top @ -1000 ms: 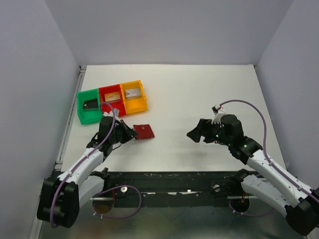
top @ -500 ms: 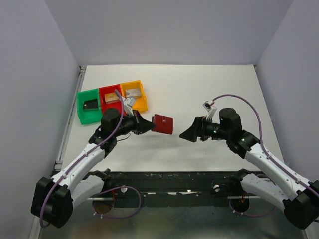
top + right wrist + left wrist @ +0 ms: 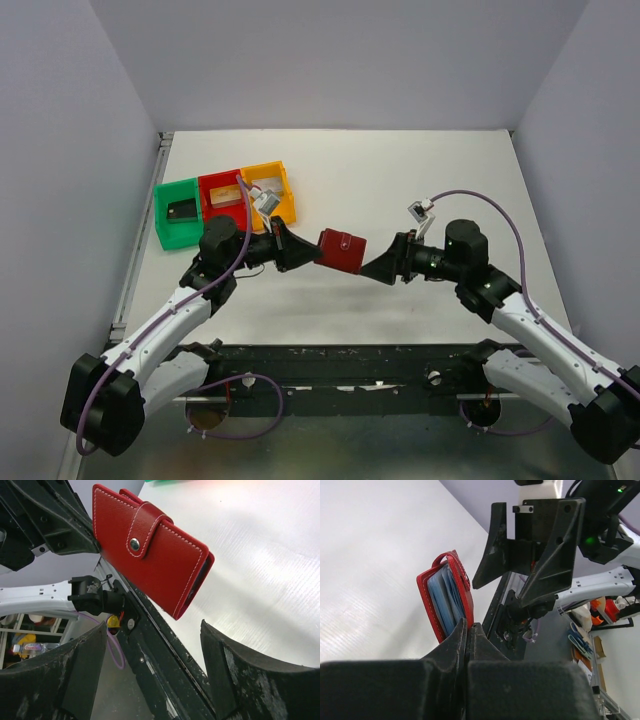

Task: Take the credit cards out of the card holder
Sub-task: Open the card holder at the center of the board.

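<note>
so the left gripper (image 3: pixel 308 256) has its fingers squeezed tight on just one thin edge of the small dark red folding card holder (image 3: pixel 343 251), holding it up in the air over the middle of the white table (image 3: pixel 430 170). The right gripper (image 3: pixel 376 268) is spread wide right at the holder's other end, not touching it as far as I can tell. My worry is that the pinch only has a sliver of edge, so if the right fingers close or push off-centre, the holder could swivel or pop out and drop. Also the little snap tab (image 3: pixel 137 535) looks fastened, so tugging a flap without undoing it would probably just yank the whole thing loose. The left wrist view only shows light blue pockets (image 3: pixel 442 597) inside, and I can't tell if any cards are in there. Back left, the green plastic tray (image 3: pixel 178 239) has a black card (image 3: pixel 182 210) in it. The red plastic tray (image 3: pixel 220 178) has what looks like a gold-ish card (image 3: pixel 226 194), and the yellow plastic tray (image 3: pixel 291 205) has a greyish card (image 3: pixel 264 186) half hidden by the arm.
</note>
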